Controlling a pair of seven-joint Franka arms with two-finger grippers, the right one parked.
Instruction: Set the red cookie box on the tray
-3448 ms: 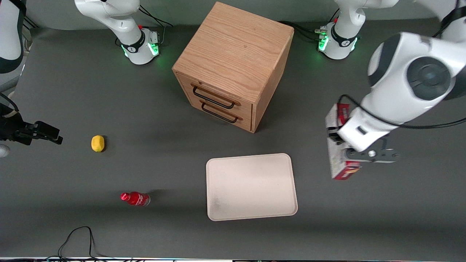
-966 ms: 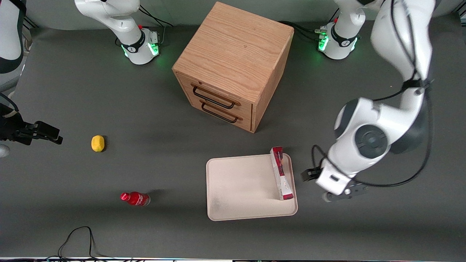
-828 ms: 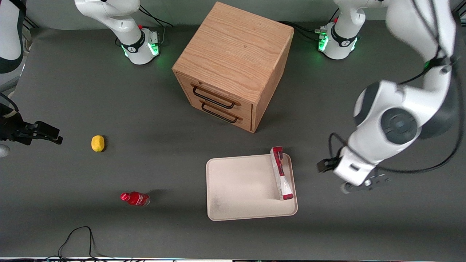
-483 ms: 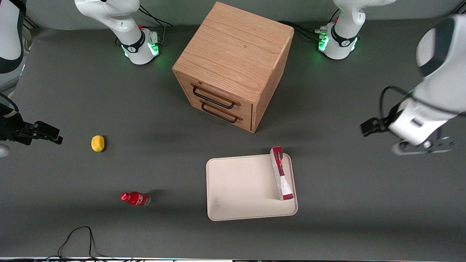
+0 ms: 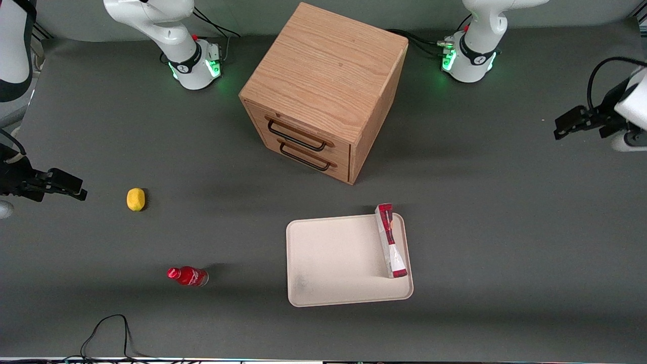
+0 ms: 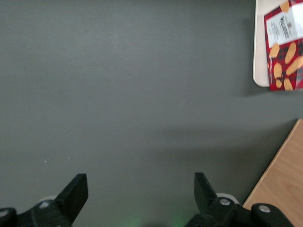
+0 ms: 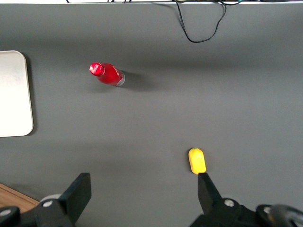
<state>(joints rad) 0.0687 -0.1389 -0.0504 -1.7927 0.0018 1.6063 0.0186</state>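
Across the front view, you had a yellow fruit (image 5: pixel 135 199) at mid-left on the table (image 5: pixel 505 283) and a small red bottle (image 5: pixel 187 276) at lower left. A wooden drawer cabinet (image 5: pixel 323 91) stood at upper centre. Below it, at lower centre, lay the tray (image 5: pixel 333 263), and the red cookie box (image 5: pixel 390 240) rested on it along the edge toward the working arm's end, one tip poking over the rim. At the right edge your tool (image 5: pixel 581 121) hung well apart from the box, released, fingers (image 6: pixel 73 196) spread wide and gripping nothing.
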